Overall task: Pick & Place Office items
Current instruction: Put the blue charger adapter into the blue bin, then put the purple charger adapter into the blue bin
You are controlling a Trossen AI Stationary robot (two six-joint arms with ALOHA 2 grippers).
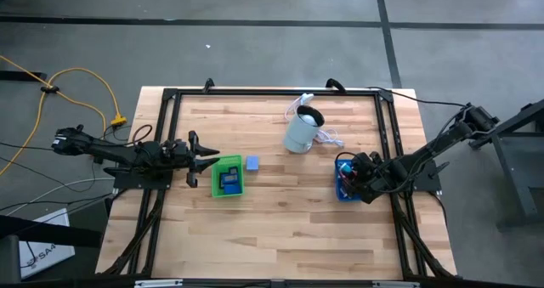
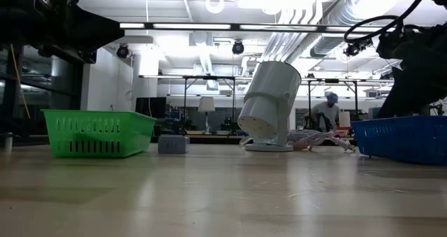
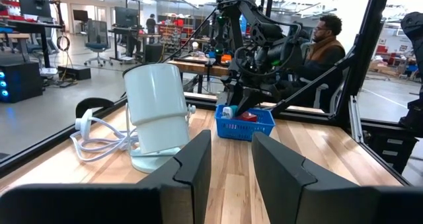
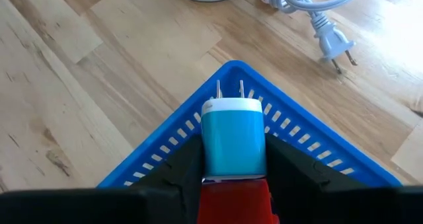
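Note:
A teal charger plug [image 4: 232, 128] with a white face and two metal prongs sits between the fingers of my right gripper [image 4: 232, 154], which is shut on it over a corner of the blue tray [image 4: 165, 138]. A red piece [image 4: 234, 197] shows directly under the plug. In the high view my right gripper [image 1: 353, 176] is over the blue tray [image 1: 339, 189] at the table's right. My left gripper [image 1: 209, 158] hovers left of the green tray [image 1: 218, 190], its fingers a narrow gap apart with nothing between them [image 3: 231, 161]. A blue item [image 1: 229, 183] lies in the green tray. My right gripper pinches the plug's two teal side faces [image 4: 207, 148] between its two fingers [image 4: 182, 168]. The fingers slant down from the table's right side. The prongs [image 4: 229, 90] point away from the gripper. Whether the plug rests on the red piece or hangs clear, I cannot tell.
A pale cylindrical appliance [image 1: 302, 131] stands tilted on its base at the middle back, its white cord and plug [image 4: 330, 42] lying beside the blue tray. A small blue block [image 1: 252, 163] lies on the table right of the green tray. A black frame [image 1: 272, 91] edges the table. A person [image 3: 324, 45] sits beyond it.

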